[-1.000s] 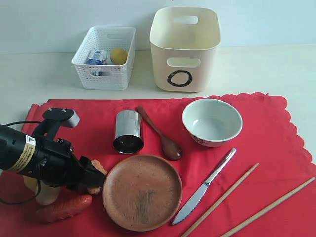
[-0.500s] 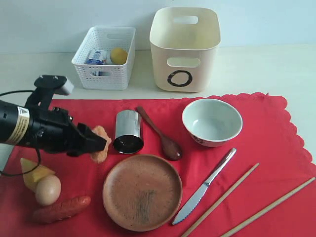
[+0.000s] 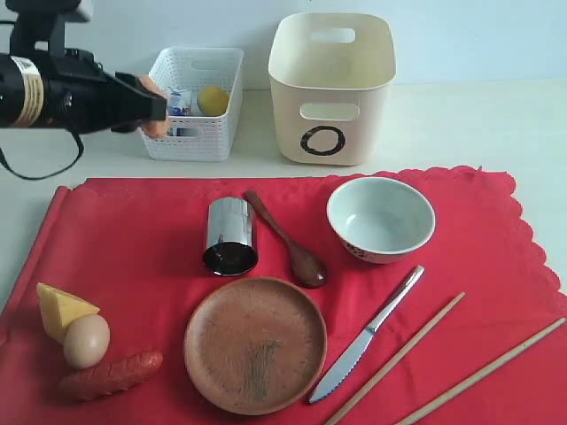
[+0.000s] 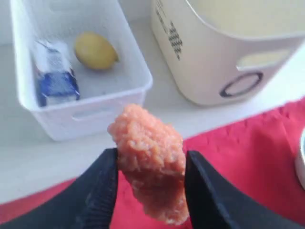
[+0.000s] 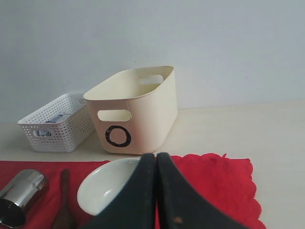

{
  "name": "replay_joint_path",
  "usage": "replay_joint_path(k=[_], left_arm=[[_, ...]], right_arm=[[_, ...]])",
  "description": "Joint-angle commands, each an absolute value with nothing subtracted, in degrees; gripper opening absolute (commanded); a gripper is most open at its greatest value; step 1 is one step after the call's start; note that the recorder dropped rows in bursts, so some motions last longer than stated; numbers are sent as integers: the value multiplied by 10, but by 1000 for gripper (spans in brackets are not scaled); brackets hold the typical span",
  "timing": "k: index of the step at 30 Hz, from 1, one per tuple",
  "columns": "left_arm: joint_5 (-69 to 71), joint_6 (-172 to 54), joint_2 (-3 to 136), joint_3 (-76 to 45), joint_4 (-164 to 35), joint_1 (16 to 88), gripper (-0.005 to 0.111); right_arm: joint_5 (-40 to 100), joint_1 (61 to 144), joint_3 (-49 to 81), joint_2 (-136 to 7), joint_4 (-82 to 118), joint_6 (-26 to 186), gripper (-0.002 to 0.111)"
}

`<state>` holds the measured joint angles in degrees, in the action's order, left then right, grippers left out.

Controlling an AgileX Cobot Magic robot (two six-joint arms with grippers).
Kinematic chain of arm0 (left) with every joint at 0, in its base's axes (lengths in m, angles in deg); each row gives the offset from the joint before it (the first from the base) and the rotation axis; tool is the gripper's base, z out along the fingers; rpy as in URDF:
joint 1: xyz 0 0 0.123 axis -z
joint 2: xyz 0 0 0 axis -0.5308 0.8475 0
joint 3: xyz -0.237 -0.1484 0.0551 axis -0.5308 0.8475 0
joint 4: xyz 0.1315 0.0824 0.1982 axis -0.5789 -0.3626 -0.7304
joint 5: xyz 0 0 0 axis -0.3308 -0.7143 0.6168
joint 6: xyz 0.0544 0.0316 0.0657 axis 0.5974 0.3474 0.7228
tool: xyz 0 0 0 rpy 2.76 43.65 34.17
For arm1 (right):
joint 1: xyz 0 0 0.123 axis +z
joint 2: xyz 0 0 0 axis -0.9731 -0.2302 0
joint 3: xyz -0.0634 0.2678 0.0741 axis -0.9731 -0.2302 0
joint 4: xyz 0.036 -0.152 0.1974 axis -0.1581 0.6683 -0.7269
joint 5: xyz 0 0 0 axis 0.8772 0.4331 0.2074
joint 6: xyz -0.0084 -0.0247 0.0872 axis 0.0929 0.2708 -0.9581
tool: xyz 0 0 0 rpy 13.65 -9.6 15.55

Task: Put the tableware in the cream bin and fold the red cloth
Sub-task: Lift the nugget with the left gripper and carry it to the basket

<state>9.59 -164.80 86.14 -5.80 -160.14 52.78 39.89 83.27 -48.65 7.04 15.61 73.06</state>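
Left end effector, clamped on an orange food piece, is held left of the cream bin. The steel cup is laid on the red cloth before the bin, well apart from that end effector. Right end effector is closed.

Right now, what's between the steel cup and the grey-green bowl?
The wooden spoon, lying on the red cloth between steel cup and bowl; exterior view shows it.

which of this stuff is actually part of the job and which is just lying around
Job: steel cup, wooden spoon, bowl, brown plate, knife, chopsticks, cream bin, red cloth, white basket, orange nugget.
Lying about: milk carton, lemon, cheese, egg, sausage.
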Motion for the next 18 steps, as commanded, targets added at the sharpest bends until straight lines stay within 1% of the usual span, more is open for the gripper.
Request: replay_joint_path(k=[1,4,13,18], left_arm=[[30,-1652,881,-113,-1588,526,0],[8,-1646,911,-157,-1589,526,0],[-36,-1637,1102,-338,-1600,526,0],[-44,-1637,1178,-379,-1601,526,0]], right_arm=[[393,833,-489,73,160,732,0],[393,833,-489,73,160,732,0],[393,833,-489,73,160,732,0],[393,833,-489,73,160,732,0]])
